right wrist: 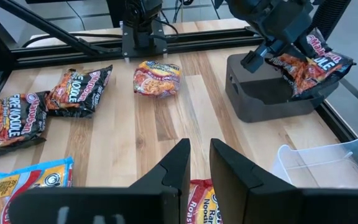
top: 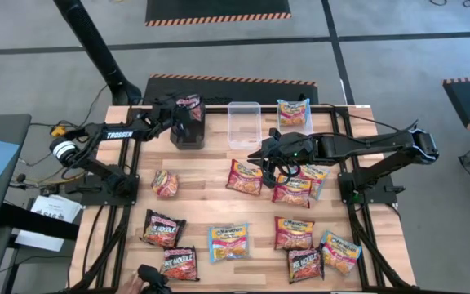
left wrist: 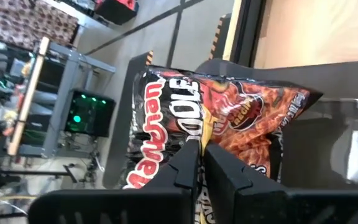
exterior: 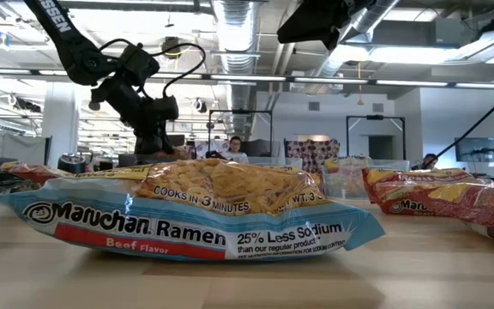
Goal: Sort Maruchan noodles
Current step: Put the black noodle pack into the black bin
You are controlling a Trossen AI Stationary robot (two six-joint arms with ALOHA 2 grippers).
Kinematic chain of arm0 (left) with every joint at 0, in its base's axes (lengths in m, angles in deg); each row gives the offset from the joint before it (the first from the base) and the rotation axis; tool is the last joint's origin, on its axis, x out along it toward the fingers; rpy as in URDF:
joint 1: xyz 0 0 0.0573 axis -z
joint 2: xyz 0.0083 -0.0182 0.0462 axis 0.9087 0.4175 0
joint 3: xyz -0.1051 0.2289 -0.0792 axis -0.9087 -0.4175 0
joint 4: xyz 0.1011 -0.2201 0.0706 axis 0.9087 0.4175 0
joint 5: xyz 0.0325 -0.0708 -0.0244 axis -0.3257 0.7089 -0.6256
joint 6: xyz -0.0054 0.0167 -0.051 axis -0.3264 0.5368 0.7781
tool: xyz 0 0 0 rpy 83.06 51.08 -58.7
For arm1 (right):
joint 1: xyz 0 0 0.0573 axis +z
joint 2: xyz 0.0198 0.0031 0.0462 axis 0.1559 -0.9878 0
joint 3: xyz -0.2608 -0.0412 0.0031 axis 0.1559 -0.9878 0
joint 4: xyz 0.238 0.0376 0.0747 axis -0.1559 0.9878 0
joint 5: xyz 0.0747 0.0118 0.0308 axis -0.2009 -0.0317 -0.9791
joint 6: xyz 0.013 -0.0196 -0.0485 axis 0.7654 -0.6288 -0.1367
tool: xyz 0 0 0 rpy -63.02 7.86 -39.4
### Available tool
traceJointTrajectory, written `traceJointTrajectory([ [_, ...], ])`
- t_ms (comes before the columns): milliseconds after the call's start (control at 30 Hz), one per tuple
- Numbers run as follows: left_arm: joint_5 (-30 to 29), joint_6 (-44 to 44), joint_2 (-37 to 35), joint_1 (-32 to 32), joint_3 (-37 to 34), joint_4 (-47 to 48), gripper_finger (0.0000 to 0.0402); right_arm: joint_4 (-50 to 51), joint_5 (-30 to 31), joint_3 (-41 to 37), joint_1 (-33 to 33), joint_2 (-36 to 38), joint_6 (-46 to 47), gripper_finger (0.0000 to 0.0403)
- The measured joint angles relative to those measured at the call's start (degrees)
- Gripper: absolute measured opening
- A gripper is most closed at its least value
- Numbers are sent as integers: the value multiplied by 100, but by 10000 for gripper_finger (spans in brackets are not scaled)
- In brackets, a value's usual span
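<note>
A dark black-red noodle packet (top: 191, 106) is pinched between the fingers of the left hand (top: 179, 114) and held at the open top of the black bin (top: 188, 131), half inside it and tilted, its upper edge above the rim. In the left wrist view the 2 fingers are pressed together on the packet's lower edge.

Beside the black bin stands the clear bin (top: 244, 124), and beyond that a light blue packet (top: 294, 113) stands in a second clear bin.

The right hand (top: 274, 167) is held past the clear bin from the black bin, just above a cluster of 3 packets (top: 288, 184); its fingers are nearly together with a narrow gap between them, and nothing is held. A red packet (right wrist: 199, 202) shows directly beneath these fingers in the right wrist view.

Farther from the black bin, toward the bench's near edge, 7 more packets are spread: 1 orange packet (top: 166, 183) closest to the bin, 3 dark packets (top: 170, 245), a blue one (top: 228, 242) and 2 others (top: 312, 249).
</note>
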Motion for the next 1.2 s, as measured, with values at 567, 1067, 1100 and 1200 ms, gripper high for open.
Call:
traceJointTrajectory([
  [567,358,674,-2,0,0,123,123,1,0,0,2,0,0,87],
  [1067,379,1786,-10,7,0,516,124,184,0,0,2,0,2,87],
  [1100,458,1879,-11,7,0,597,124,181,0,0,1,0,2,87],
  [1200,726,2052,-13,3,0,818,124,181,0,0,2,0,2,87],
])
